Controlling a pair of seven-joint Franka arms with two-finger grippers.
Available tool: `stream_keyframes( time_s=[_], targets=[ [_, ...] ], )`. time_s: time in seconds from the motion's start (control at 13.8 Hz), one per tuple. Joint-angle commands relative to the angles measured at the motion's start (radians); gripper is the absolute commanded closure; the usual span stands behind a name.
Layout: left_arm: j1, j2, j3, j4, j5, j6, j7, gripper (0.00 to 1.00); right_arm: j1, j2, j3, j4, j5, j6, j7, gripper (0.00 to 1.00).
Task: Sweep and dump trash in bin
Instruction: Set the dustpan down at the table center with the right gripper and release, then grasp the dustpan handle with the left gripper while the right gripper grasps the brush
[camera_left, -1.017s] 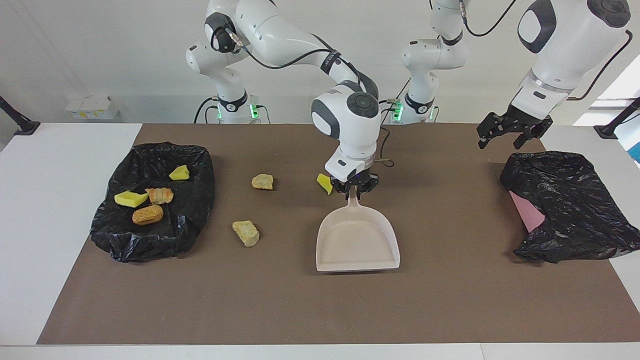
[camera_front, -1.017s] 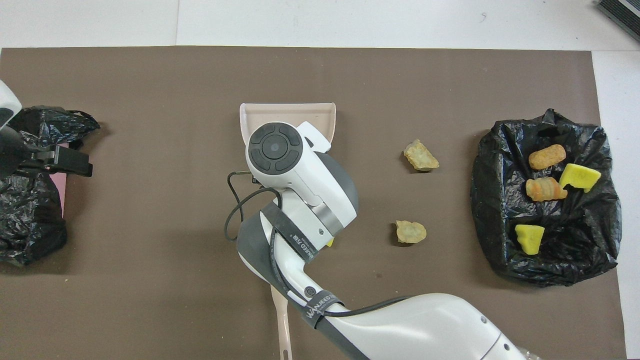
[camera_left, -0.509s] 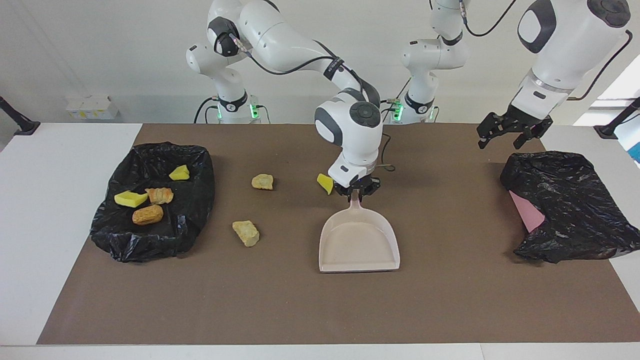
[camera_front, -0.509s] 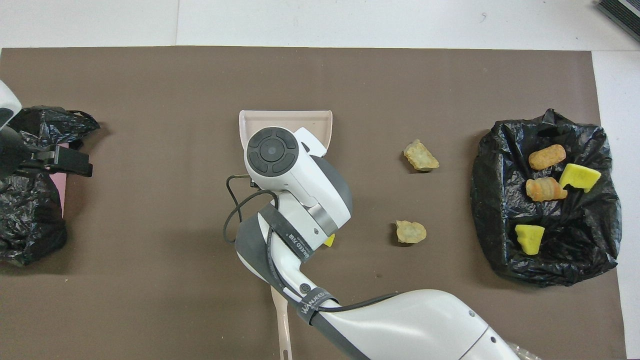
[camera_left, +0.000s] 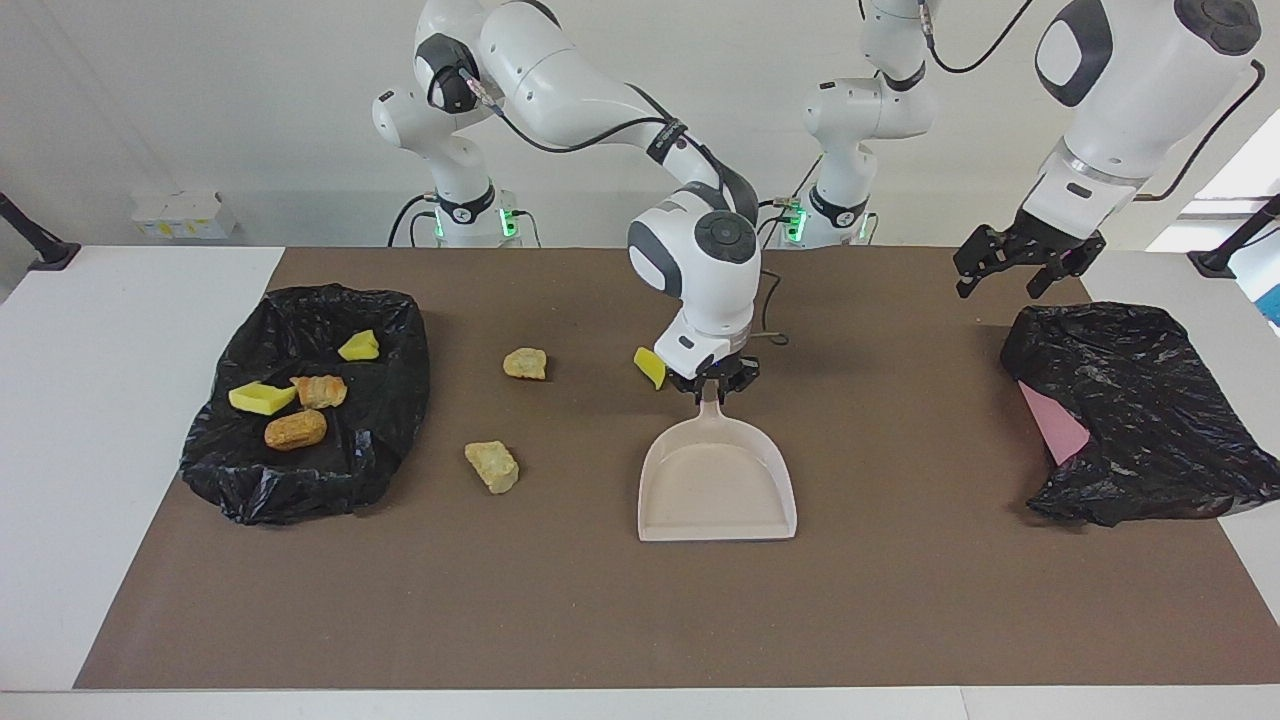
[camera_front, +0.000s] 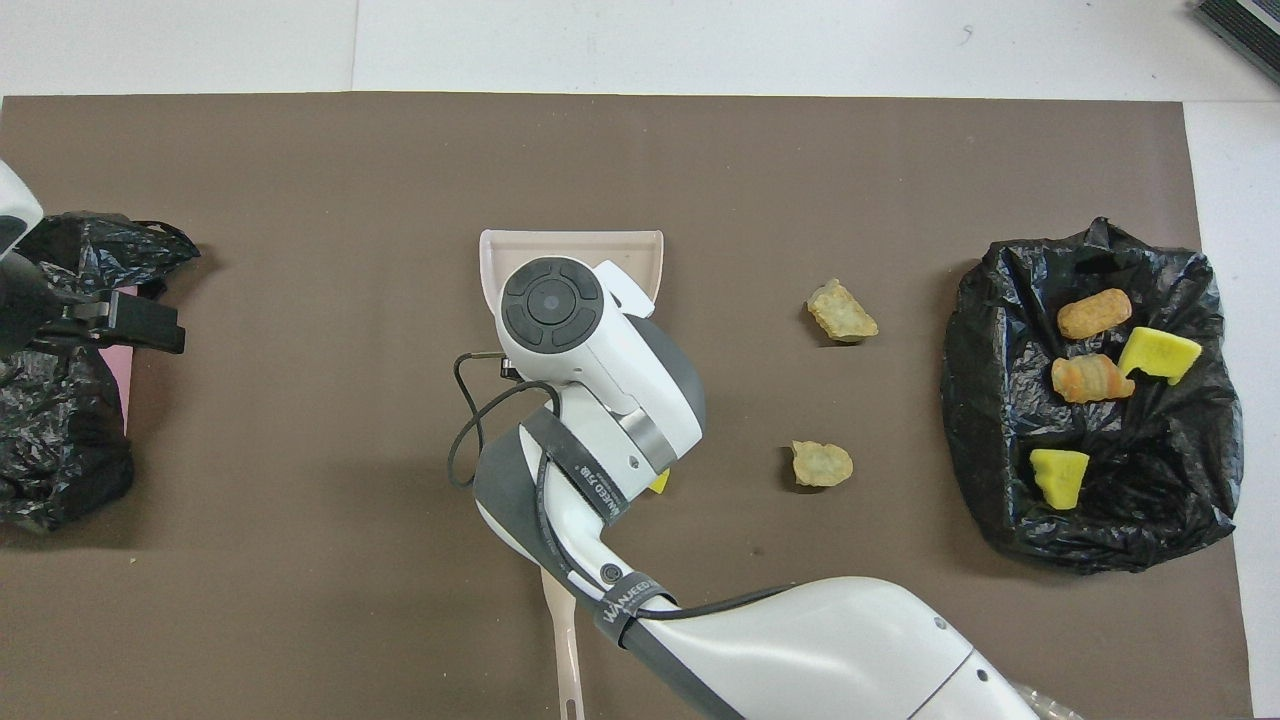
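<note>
Centrally, the right tool (camera_left: 711, 384) pinches the dustpan (camera_left: 716, 487) handle on the tabletop (camera_left: 900, 600); the left tool (camera_left: 1027, 262) hangs spread open over a black bag (camera_left: 1140, 410).

Right arm (camera_front: 600, 400) covers beige dustpan (camera_front: 570, 245); two tan lumps (camera_front: 842, 312) beside it.

wall (camera_left: 200, 100): plain white | table (camera_left: 100, 450): white | daylight: perhaps a window (camera_left: 1240, 170)

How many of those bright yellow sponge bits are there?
3. Two yellow chunks lie in the black bag-lined bin at the right arm's end; the third sits on the mat beside the dustpan handle. Others may be hidden.
</note>
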Motion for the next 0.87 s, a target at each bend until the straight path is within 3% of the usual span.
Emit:
stream_keyframes(
  time_s=[0.0, 0.29, 0.58, 0.8],
  targets=[
    [0.009, -0.003, -0.006, 0.01, 0.019, -0.007, 0.006, 0.0, 0.003, -0.045, -0.002, -0.025, 0.025, 0.0, 0.017, 0.47],
    [0.011, -0.004, -0.006, 0.007, 0.018, -0.007, 0.0, 0.0, 0.003, -0.159, 0.0, -0.063, 0.028, -0.091, 0.022, 0.29],
    [0.003, 0.003, -0.008, 0.01, 0.018, 0.024, 0.014, 0.0, 0.041, -0.393, 0.001, -0.3, 0.095, -0.094, 0.025, 0.28],
    [-0.01, 0.035, -0.022, 0.019, 0.021, 0.033, 0.005, 0.0, 0.107, -0.496, 0.001, -0.466, 0.097, -0.074, 0.023, 0.26]
  ],
)
